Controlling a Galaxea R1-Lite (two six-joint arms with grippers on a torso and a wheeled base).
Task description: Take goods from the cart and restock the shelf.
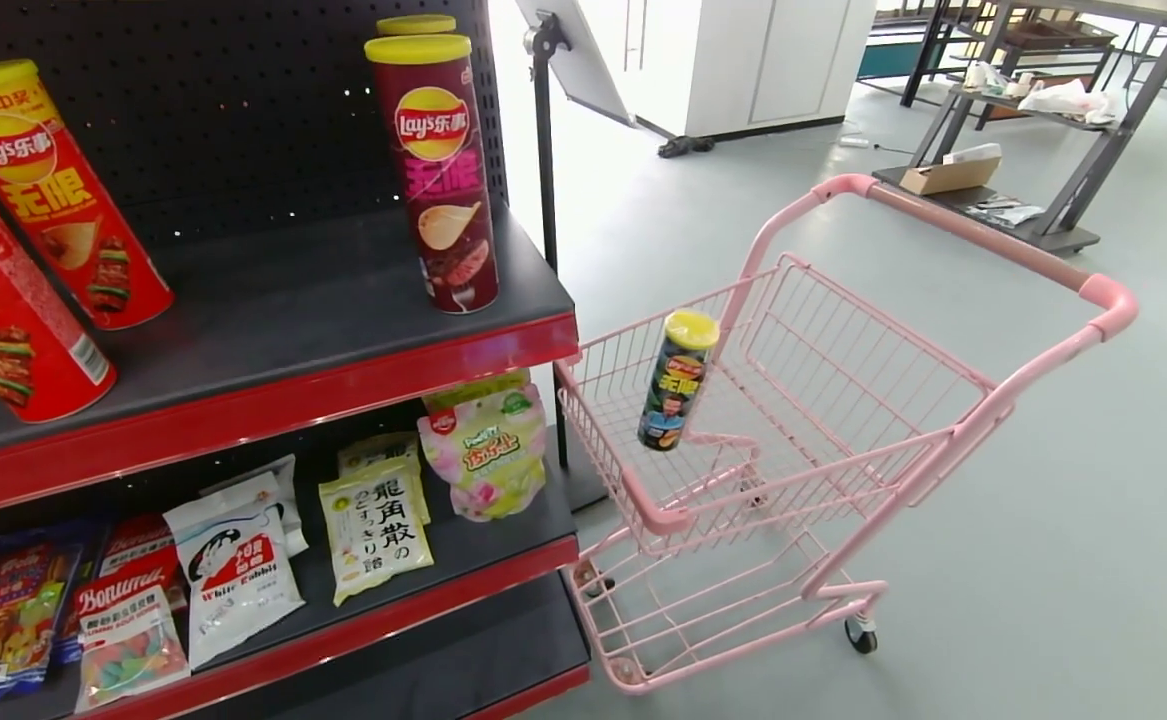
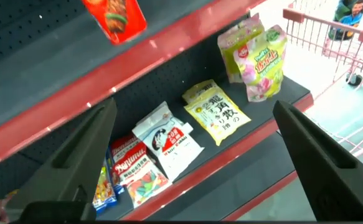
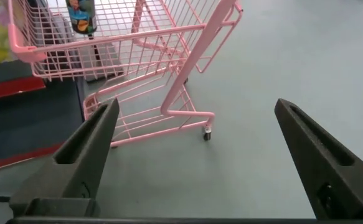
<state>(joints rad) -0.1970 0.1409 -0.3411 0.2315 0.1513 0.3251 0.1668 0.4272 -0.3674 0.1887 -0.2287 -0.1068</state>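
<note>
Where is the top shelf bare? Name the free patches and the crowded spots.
Top shelf: bare between the red cans and the maroon can. Lower shelf: crowded with snack bags, free only at its right front corner.

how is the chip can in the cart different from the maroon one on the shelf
The cart can has a dark blue-black body; the maroon can is deep red-purple. The cart can stands in the pink cart, the maroon can on the upper shelf near its right end. Both stand upright with yellow lids.
</note>
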